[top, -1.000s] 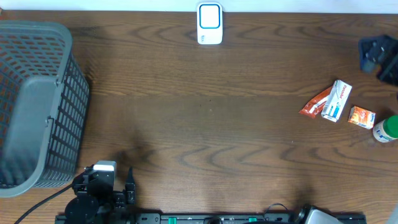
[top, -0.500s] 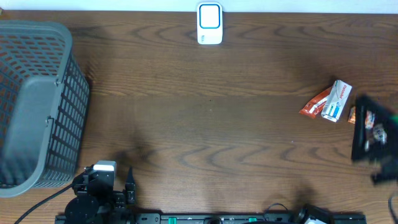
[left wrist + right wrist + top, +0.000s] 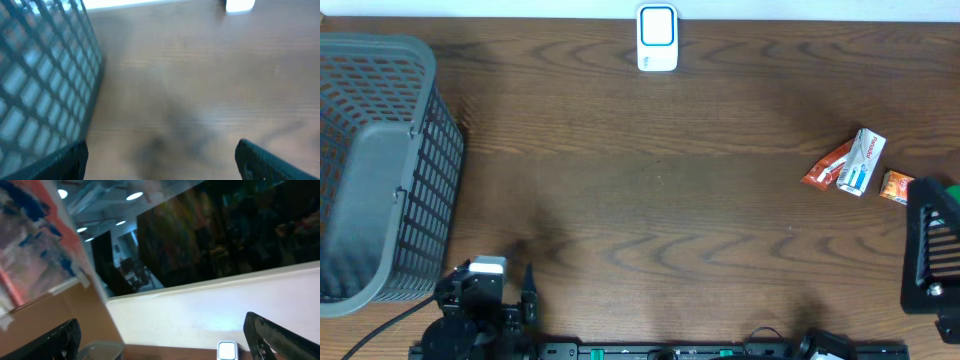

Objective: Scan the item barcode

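White box — lettering too small

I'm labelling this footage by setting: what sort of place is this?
Probably a mock shop checkout: a white scanner at the far edge of the wooden table, a grey basket left, small packaged goods right.

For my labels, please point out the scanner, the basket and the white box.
scanner (image 3: 657, 38), overhead view, centre of its face.
basket (image 3: 432, 195), overhead view, right mesh wall.
white box (image 3: 861, 162), overhead view, centre of top face.
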Motion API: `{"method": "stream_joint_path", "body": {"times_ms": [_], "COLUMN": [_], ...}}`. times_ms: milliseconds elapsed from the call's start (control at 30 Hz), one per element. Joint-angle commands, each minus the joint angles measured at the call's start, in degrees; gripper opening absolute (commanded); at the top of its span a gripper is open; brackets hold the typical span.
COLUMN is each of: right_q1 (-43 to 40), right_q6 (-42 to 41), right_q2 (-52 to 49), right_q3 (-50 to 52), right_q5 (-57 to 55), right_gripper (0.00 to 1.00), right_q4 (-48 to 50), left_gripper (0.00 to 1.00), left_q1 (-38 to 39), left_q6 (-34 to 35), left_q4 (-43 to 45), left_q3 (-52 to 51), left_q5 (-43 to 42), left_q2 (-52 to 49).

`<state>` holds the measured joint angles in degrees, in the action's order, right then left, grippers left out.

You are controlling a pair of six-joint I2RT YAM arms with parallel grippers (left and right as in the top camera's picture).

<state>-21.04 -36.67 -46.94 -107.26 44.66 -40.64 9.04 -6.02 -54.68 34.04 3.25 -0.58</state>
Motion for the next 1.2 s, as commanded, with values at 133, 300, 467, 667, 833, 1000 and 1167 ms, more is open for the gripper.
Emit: {"method": "stream_joint_path", "body": {"times_ms": [133,300,467,667,833,1000,1167], "right_q1": [5.03,7.52,7.65,7.65,7.65,7.65,7.65], "right_q6": [5.42,8.5,8.48,8.5,8.46,8.46,8.46], "right_q2": [-0.28,-0.13,-0.13,-0.13,-0.15,-0.15,-0.15], "right_q3": [0.09,0.09,0.09,0.09,0.15,0.15,0.15], "right_q5": [1.55,1.6,3.26,3.23,3.23,3.23,3.26], "right_gripper": [0.99,0.99,0.99,0.99,0.99,0.99,0.99], "right_q4": [0.81,1.03,2.58,4.17,5.31,7.89,9.84], "left_gripper": [0.93,0.93,0.93,0.93,0.93,0.93,0.93], "left_q1": [-0.24,-0.24,-0.24,-0.24,-0.24,-0.24,-0.24], "left_q6": [-1.25,-3.96,-8.28,-8.33,-8.33,-8.39,-9.66], "left_q4": [12.0,17.18,21.38,34.01,43.52,48.46,53.4], "left_q3": [-0.09,-0.09,-1.88,-10.51,-18.58,-24.48,-29.31], "left_q5": [-0.9,-0.9,-3.06,-3.89,-3.91,-3.91,-3.89], "left_q2": [0.31,0.31,0.31,0.31,0.31,0.31,0.31]}}
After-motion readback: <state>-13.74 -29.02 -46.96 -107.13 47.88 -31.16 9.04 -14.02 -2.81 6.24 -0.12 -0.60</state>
